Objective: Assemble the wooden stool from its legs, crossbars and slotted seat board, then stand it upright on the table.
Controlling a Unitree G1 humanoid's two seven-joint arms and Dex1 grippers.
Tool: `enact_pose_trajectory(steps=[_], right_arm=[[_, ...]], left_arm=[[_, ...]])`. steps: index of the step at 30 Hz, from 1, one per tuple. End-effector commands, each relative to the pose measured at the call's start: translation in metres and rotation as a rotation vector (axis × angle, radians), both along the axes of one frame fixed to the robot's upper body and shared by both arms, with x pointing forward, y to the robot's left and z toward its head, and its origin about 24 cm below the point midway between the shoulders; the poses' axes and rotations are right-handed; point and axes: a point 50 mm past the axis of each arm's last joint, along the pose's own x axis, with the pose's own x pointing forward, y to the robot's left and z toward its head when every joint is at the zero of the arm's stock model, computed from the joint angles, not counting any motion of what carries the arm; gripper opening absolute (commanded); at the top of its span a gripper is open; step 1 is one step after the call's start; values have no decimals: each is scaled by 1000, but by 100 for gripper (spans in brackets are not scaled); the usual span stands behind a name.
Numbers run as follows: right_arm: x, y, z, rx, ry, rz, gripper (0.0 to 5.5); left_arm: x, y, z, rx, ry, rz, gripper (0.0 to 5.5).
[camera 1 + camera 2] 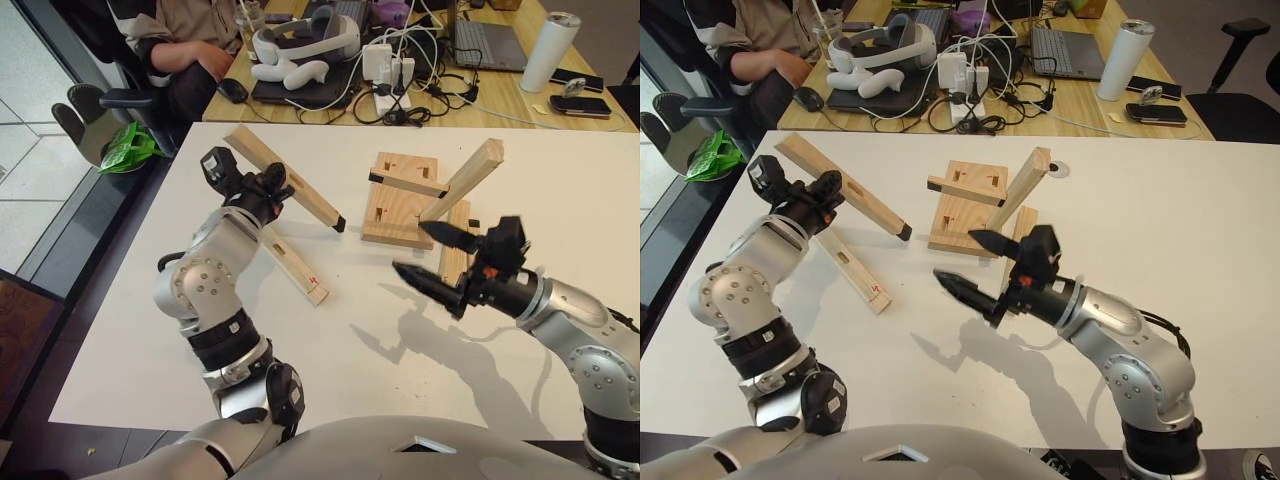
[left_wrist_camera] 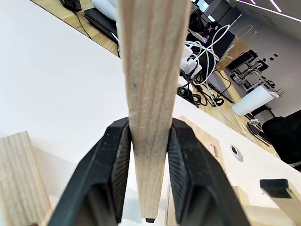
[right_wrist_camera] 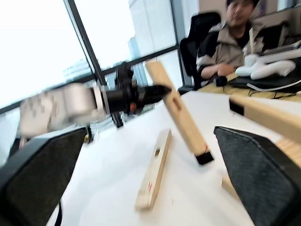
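Observation:
My left gripper point(image 1: 272, 187) is shut on a wooden leg point(image 1: 300, 185) with a black foot cap, held tilted above the table's left half. In the left wrist view its black fingers point(image 2: 110, 174) press both sides of that leg point(image 2: 148, 94). A slotted wooden bar point(image 1: 296, 265) lies flat on the table just below it. The seat board point(image 1: 398, 222) lies in the middle, with a crossbar point(image 1: 408, 183) across it and another leg point(image 1: 468, 176) standing in one of its slots. My right gripper point(image 1: 412, 250) hangs open beside the board's near edge, with nothing between its fingers point(image 3: 37, 179).
Another wooden piece point(image 1: 455, 255) lies by the right gripper. Behind the white table point(image 1: 560, 180) runs a desk with a headset point(image 1: 300, 45), cables, a laptop and a white tumbler point(image 1: 550, 50). A person sits at the far left.

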Motion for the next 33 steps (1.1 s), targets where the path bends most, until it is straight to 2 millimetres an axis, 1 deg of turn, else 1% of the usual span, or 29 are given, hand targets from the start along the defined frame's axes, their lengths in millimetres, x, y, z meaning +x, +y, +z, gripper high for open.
enact_pose_trajectory(steps=[1, 3, 5, 7, 9, 10, 11, 13, 15, 17, 18, 19, 21, 23, 25, 27, 30, 33], right_arm=[[33, 5, 55, 123, -203, -364, 501], [41, 3, 77, 97, -304, -490, 501], [46, -6, 93, 37, -411, -628, 501], [48, -18, 102, -27, -495, -768, 501], [50, -38, 104, -145, -570, -984, 501], [52, -51, 101, -206, -574, -1100, 501], [54, -64, 94, -226, -531, -1193, 501], [56, -89, 72, -252, -387, -1336, 501], [56, -107, 49, -263, -253, -1400, 501], [59, -118, 24, -288, -127, -1412, 501], [61, -122, 8, -255, -20, -1398, 501], [65, -122, -13, -207, 104, -1344, 501], [69, -115, -40, -120, 262, -1259, 501], [71, -108, -52, -83, 326, -1199, 501], [73, -98, -58, -68, 361, -1134, 501], [74, -85, -59, -51, 359, -1060, 501], [75, -71, -58, -29, 358, -977, 501], [76, -63, -57, -37, 350, -943, 501]], left_arm=[[-2, -21, 4, 121, -104, -11, 101], [-4, -28, 5, 146, -149, -7, 101], [-5, -32, 10, 176, -206, 0, 101], [-6, -33, 14, 204, -244, 14, 101], [-7, -33, 15, 270, -275, 22, 101], [-9, -33, 15, 283, -280, 27, 101], [-10, -34, 14, 285, -282, 31, 101], [-11, -36, 12, 281, -284, 33, 101], [-11, -37, 12, 279, -289, 34, 101], [-9, -40, 10, 277, -288, 35, 101], [-6, -44, 8, 270, -281, 29, 101], [-4, -48, 7, 247, -278, 25, 101], [0, -59, 8, 208, -281, 2, 101], [1, -66, 10, 193, -287, -24, 101], [1, -70, 11, 188, -291, -46, 101], [2, -73, 15, 181, -301, -60, 101], [3, -74, 18, 170, -307, -64, 101], [4, -73, 16, 176, -302, -66, 101]])
